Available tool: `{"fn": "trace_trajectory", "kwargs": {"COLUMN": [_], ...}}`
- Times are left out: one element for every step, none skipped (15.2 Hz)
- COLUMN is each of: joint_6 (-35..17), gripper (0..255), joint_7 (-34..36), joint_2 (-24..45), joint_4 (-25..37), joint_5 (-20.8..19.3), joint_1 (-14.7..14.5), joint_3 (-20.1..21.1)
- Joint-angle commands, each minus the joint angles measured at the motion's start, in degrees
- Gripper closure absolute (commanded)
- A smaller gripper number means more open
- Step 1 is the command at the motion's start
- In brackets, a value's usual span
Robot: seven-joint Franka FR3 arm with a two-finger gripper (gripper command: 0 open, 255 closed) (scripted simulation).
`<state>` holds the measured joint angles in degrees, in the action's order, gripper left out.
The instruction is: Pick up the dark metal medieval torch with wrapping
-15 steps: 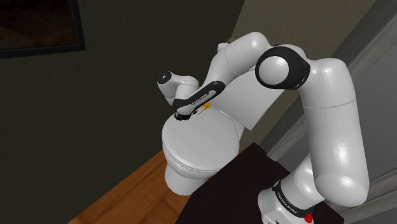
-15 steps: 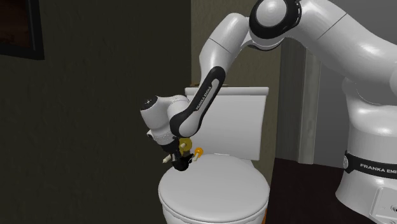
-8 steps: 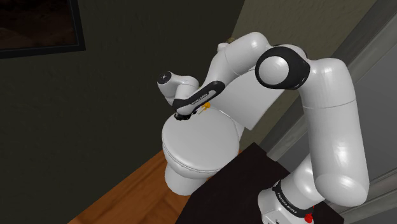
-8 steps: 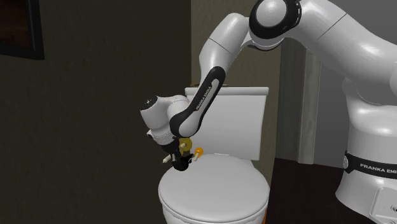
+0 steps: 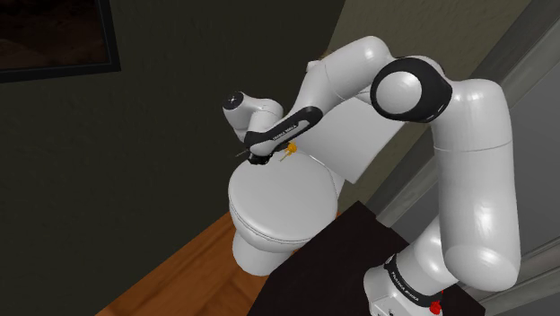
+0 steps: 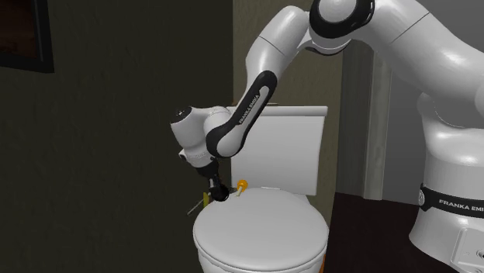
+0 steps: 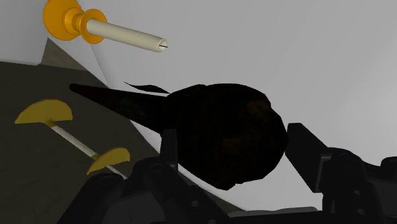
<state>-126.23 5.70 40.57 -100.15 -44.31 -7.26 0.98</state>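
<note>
The torch (image 7: 219, 130) is a dark, nearly black piece with a bulbous head that tapers to a long thin spike. My gripper (image 7: 232, 153) is shut on the head, one black finger (image 7: 169, 147) pressing each side. In the second exterior view the gripper (image 6: 218, 193) hangs just above the back edge of the white toilet lid (image 6: 264, 233), and a thin rod with yellow on it sticks out toward that view's left. From the shoulder view the gripper (image 5: 260, 159) is above the lid (image 5: 278, 202), with the thin rod poking out beside it.
A small orange knob on a pale stick (image 7: 83, 25) lies at the back of the lid (image 6: 242, 185). A thin rod with two yellow pieces (image 7: 70, 137) sits close by the fingers. The toilet tank (image 6: 291, 147) stands behind, the black stand (image 5: 341, 260) and wood floor (image 5: 179, 269) below.
The arm's forearm and wrist have risen and turned. The gripper now points more steeply down, and a thin rod with yellow on it shows sticking out beside it.
</note>
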Motion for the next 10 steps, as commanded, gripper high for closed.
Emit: {"fn": "trace_trajectory", "kwargs": {"joint_6": [0.7,1.0,1.4,1.8,2.1,2.5,2.9,3.2,3.3,3.3], "gripper": [255,255,255,255,255,255,255,255,255,255], "joint_7": [-0.7,-1.0,-1.3,-1.6,-1.9,-2.2,-2.6,-2.9,-2.9,-2.9], "joint_2": [-1.2,-1.8,-2.4,-3.0,-3.6,-4.2,-4.7,-5.3,-5.4,-5.4], "joint_4": [-0.4,-0.5,-0.7,-0.9,-1.0,-1.1,-1.2,-1.3,-1.4,-1.4], "joint_5": [0.3,0.5,0.7,0.9,1.1,1.2,1.4,1.6,1.6,1.6], "joint_1": [0.1,0.2,0.2,0.2,0.3,0.3,0.4,0.4,0.4,0.4], "joint_3": [0.2,0.3,0.4,0.5,0.5,0.6,0.7,0.8,0.8,0.8]}}
